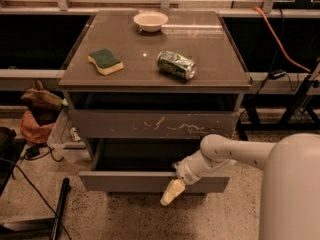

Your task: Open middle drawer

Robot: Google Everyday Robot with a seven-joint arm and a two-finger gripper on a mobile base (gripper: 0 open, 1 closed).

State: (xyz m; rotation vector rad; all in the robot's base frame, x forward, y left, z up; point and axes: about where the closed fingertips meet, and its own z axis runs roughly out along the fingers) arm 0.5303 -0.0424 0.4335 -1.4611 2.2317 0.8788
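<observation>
The middle drawer (125, 182) has a plain grey-brown front and stands pulled out from the cabinet, below the scratched front (155, 124). Its dark inside (140, 156) shows behind the front panel. My gripper (172, 186) is at the top edge of this front panel, right of its middle, with a cream tip hanging down in front of the panel. My white arm (225, 151) reaches in from the lower right.
On the cabinet top (210, 74) lie a green-and-yellow sponge (105, 61), a crushed green can (176, 64) and a white bowl (150, 20). A brown bag (37, 111) and cables (30, 184) lie on the floor at the left. My white body (292, 194) fills the lower right.
</observation>
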